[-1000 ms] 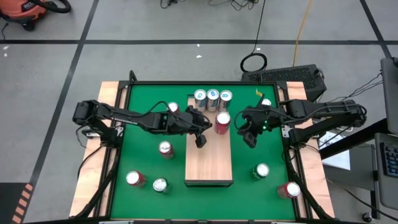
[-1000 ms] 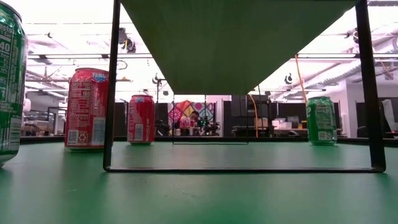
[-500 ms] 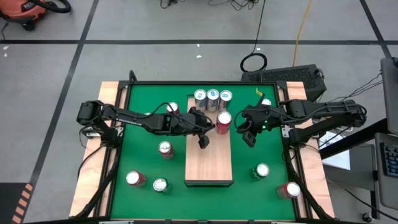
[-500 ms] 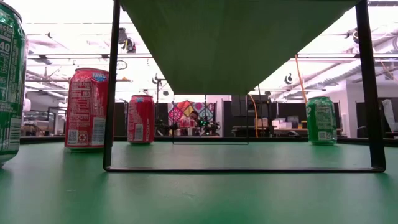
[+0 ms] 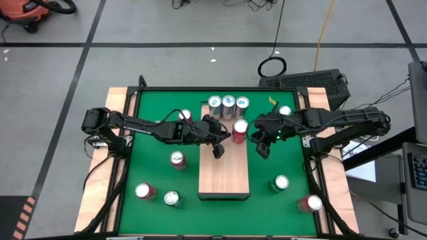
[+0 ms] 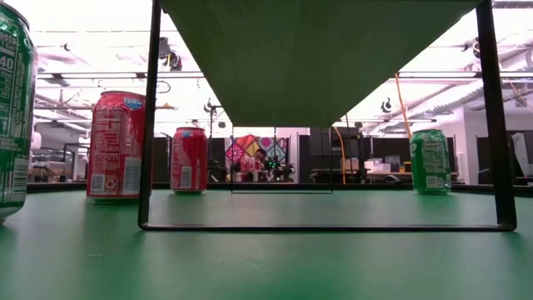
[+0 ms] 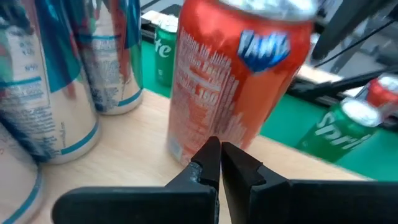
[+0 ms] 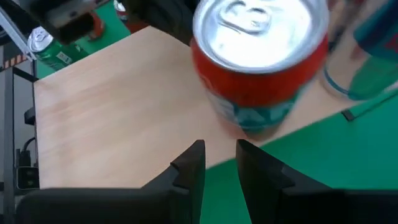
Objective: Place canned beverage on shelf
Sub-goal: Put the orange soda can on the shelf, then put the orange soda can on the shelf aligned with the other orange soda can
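Seemingly upright red can on pale shelf.

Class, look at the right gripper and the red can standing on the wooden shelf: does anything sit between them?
Nothing visible does. The right gripper faces the red can on the shelf across a bare gap.

In the left wrist view, the red can standing on the shelf reads "FANTA" in white-edged blue letters, with small white print below too fine to read. A green can beyond it shows "Sprite", and another green can farther off shows the letters "te".
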